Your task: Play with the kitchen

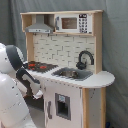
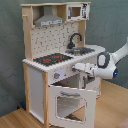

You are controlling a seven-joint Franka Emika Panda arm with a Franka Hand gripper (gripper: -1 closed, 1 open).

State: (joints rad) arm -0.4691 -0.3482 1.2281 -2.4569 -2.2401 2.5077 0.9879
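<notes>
— Where's the arm got to?

— Right at the front of the kitchen (image 2: 55, 60), which stands tall against the grey curtain (image 1: 115, 45) on the wooden floor (image 2: 15, 119). In the second exterior view the gripper (image 2: 76, 67) sits just under the counter edge, above the oven door (image 2: 70, 102), which hangs partly open.

— Is it holding anything?

— I can't tell; the tip is tucked against the front panel.

— So how should it go on?

— I'd say slowly, moving along the door's swing rather than across it, keeping the wrist clear of the stovetop (image 2: 52, 59) lip.

— And the kitchen itself?

— Its long axis runs upright, hood (image 1: 39, 27) above. Its front faces the first exterior view's left and the second exterior view's right
</notes>
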